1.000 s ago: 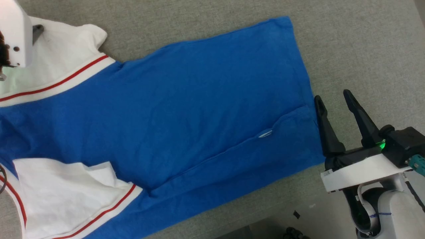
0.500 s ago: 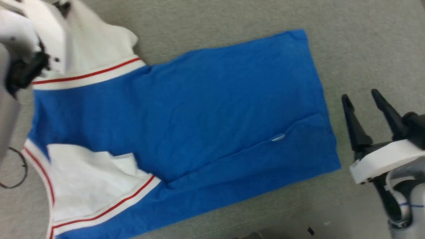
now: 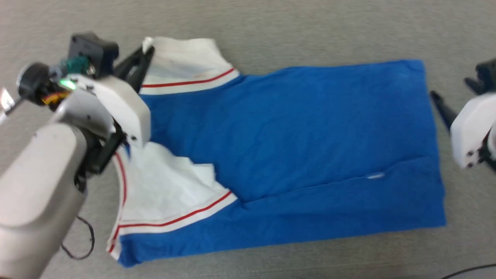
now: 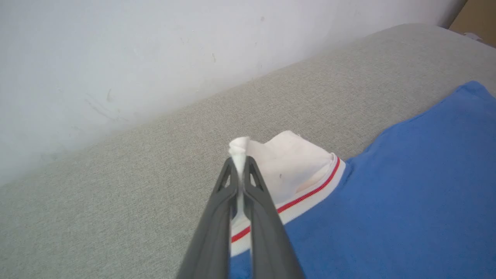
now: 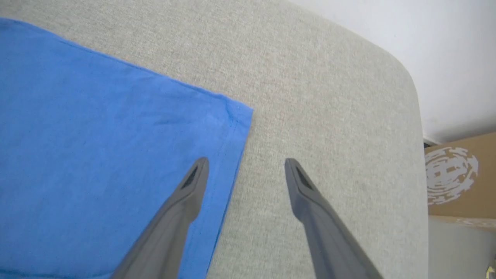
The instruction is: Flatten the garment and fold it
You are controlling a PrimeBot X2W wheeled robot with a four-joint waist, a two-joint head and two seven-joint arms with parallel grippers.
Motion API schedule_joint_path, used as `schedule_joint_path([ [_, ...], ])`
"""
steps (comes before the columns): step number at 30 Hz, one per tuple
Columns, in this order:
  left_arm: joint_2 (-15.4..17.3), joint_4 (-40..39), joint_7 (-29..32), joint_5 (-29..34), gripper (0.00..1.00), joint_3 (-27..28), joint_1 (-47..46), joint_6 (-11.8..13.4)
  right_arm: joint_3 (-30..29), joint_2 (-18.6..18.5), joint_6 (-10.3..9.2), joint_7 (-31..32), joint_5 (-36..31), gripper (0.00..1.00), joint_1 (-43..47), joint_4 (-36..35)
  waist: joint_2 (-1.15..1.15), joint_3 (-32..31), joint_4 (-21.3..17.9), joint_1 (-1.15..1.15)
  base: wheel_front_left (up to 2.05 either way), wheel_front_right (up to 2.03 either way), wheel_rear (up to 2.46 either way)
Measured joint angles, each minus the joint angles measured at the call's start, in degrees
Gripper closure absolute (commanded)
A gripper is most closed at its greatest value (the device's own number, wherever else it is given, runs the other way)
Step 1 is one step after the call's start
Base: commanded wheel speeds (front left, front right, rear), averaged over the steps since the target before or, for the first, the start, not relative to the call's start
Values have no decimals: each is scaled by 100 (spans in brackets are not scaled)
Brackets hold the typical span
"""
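The garment (image 3: 302, 131) lies spread out on the worktop (image 3: 310, 31), which has a grey cover of rough woven cloth and a round, soft-looking edge. The garment is a thin, soft shirt, bright blue in the body, with two short white sleeves. Each sleeve meets the blue at a white band with a thin red stripe. The blue part is a long flat shape with straight stitched edges and sharp corners. A long crease (image 3: 329, 186) runs across it, and a tiny white tag (image 3: 375, 176) sits on that crease. The near sleeve (image 3: 166, 190) is crumpled and folded over on itself. The far sleeve (image 4: 294, 162) is pulled up into a point at its tip.

The left hand (image 4: 239, 164) is closed tight on that tip, and a bit of white cloth pokes out between its two long dark fingers. The right hand (image 5: 246, 162) is wide open and holds nothing. It is at the other end of the garment, near a corner of the hem, with one finger over the blue cloth and one over the bare grey cover.

A pale, smooth wall (image 4: 116, 58) stands behind the worktop. A brown cardboard box (image 5: 461, 178) with a white print sits past the worktop's round end. A thin black wire (image 3: 83, 248) loops on the grey cover by the left arm
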Motion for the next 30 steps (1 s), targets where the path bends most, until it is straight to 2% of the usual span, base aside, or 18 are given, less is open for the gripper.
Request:
schedule_joint_path([
  [7,-60,-601,-248,108,100,-109,403,219,710,-625,0,253,59,0,-943,990,0,112,452,0,0,0,0],
  [12,-272,-701,-357,222,100,-314,481,225,1171,-786,0,247,-9,0,-1349,1728,0,257,690,1,0,0,0],
  [17,-393,-628,-488,261,100,-423,481,225,1699,-1012,-10,213,120,0,-1543,2068,0,334,871,0,0,0,0],
  [18,-421,-600,-497,261,100,-441,482,223,1767,-1053,-12,167,160,80,-1577,2108,0,338,895,0,0,0,0],
  [19,-447,-566,-522,260,100,-459,482,223,1815,-1079,-15,114,205,100,-1602,2150,0,339,915,0,0,0,0],
  [24,-502,-401,-660,249,100,-467,512,216,1939,-972,-8,-341,372,100,-1625,2428,0,246,916,1,0,0,0],
  [30,-511,-263,-987,-23,100,-277,873,263,1475,-692,-5,-1128,638,100,-1507,2705,0,-44,866,1,0,0,0],
])
